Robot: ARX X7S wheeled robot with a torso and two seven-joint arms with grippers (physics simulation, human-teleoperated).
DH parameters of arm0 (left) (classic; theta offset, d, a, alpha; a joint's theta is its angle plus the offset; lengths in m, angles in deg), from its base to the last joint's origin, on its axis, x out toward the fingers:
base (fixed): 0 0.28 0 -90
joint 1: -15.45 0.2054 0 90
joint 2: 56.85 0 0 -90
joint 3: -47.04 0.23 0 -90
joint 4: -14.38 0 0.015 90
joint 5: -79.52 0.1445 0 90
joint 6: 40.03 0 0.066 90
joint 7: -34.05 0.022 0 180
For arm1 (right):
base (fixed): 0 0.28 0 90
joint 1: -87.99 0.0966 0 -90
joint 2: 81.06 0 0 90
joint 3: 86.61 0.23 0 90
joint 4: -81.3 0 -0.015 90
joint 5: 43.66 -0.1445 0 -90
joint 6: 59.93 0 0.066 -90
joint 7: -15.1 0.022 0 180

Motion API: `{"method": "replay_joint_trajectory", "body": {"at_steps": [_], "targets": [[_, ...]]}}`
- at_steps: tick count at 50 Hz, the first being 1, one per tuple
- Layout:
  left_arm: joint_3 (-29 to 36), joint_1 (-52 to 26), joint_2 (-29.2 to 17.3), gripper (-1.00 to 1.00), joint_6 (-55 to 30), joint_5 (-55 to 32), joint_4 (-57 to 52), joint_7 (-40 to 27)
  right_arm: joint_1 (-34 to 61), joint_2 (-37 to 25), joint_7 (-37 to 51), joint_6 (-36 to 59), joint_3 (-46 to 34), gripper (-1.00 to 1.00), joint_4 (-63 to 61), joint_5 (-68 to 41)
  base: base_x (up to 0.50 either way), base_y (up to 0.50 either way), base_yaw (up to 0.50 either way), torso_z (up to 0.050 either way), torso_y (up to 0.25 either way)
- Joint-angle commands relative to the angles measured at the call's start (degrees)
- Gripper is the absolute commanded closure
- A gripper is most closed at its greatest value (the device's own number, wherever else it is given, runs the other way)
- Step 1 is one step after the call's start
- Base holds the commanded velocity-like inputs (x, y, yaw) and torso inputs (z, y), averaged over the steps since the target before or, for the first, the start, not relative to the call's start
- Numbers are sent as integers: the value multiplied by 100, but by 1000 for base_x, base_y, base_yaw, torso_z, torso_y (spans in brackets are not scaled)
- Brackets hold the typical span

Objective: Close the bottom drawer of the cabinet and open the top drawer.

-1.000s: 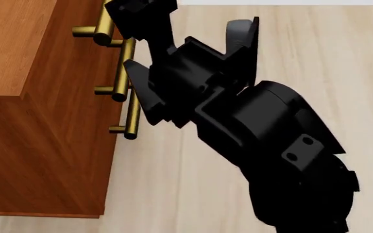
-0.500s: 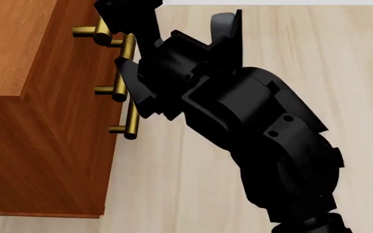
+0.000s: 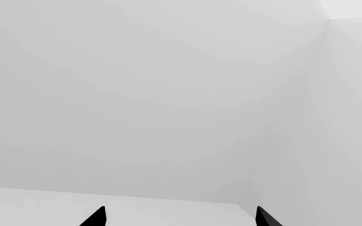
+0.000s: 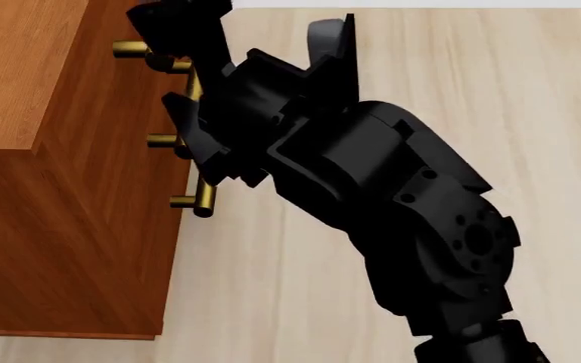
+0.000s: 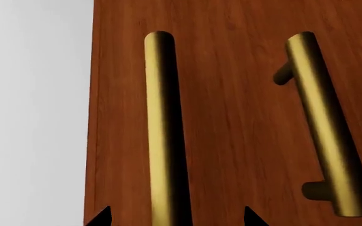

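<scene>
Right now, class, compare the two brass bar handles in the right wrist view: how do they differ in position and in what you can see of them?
The brass bar handle between the claw tips runs straight along the reddish-brown wooden cabinet front, near its edge; the other brass bar handle lies further in and looks slanted. The first one's mounting posts are hidden; the second shows two. The right claw straddles only the first. Both are round brass bars.

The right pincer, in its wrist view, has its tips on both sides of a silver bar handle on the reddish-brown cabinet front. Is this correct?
Not quite: the bar handle is brass, not silver. The right wrist view shows it, with the right pincer tips on both sides of it, against the reddish-brown cabinet front.
</scene>
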Motion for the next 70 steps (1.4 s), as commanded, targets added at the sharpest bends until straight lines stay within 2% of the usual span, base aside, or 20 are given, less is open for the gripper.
{"method": "replay_joint_trajectory", "body": {"at_steps": [1, 2, 20, 41, 70], "targets": [[-4, 12, -4, -100, 34, -22, 10, -3, 25, -6, -10, -39, -72, -100, 73, 44, 0, 0, 0, 0, 0], [-5, 9, -6, -100, 33, -23, 11, -7, 33, -9, -17, -37, -81, 100, 65, 57, 0, 0, 0, 0, 0], [-8, 74, 22, -100, 138, -25, 42, -7, 61, -85, 2, -105, -112, 100, -58, 98, 1, 1, 1, 0, 0], [15, 19, -38, -100, 69, -81, 34, -60, -238, -481, 443, -456, 270, 100, -1005, -130, 0, 0, 0, 0, 0], [47, 18, -89, -100, 60, -83, 22, -123, -124, -1034, 534, -662, 696, 100, -1432, -163, 0, 0, 0, 1, 2]]}}
